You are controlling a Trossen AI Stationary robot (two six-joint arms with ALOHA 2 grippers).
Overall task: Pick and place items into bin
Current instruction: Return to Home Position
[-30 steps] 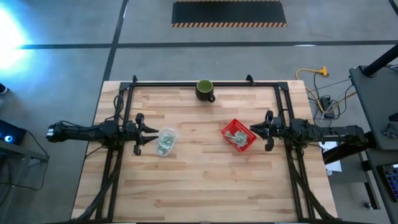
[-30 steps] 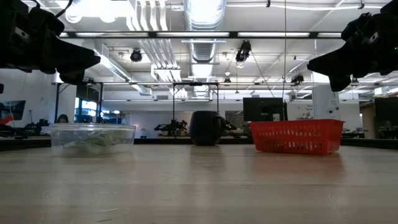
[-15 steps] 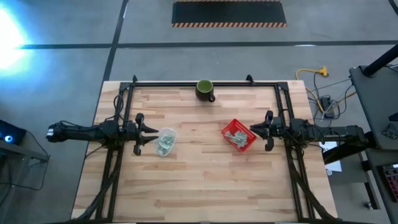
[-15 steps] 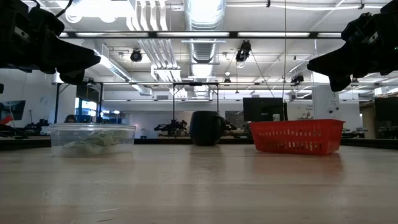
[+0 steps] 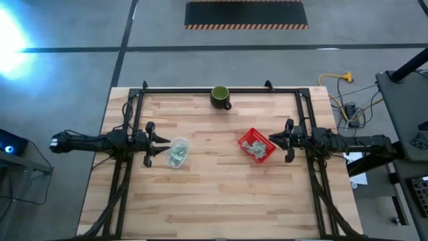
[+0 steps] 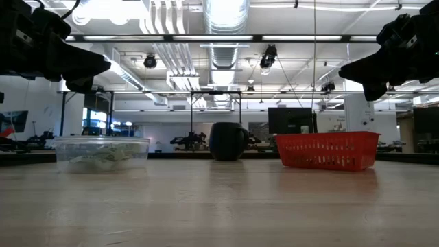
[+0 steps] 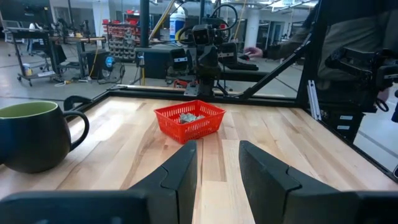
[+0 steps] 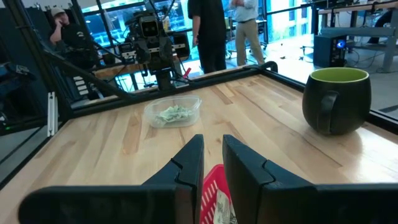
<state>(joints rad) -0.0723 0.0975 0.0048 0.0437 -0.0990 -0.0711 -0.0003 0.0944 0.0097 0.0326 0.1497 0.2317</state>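
Several pale green-and-white packets [image 5: 177,154] lie in a clear round tub [image 6: 101,152] left of the table's middle. More packets [image 7: 188,116] lie in the red mesh bin [image 6: 328,152], which stands right of the middle. My left gripper [image 7: 217,146] hovers level just left of the tub, open, with nothing between its fingers. My right gripper [image 8: 212,140] hovers level just right of the bin, its fingers a narrow gap apart and holding nothing. Both grippers [image 5: 162,142] [image 5: 271,140] are above the table and face each other.
A dark green mug [image 5: 221,98] stands at the middle of the table's far edge. Black frame rails [image 5: 214,90] run along the far edge and down both sides. The near half of the wooden table [image 5: 214,201] is bare. People stand in the room beyond the table [image 8: 211,31].
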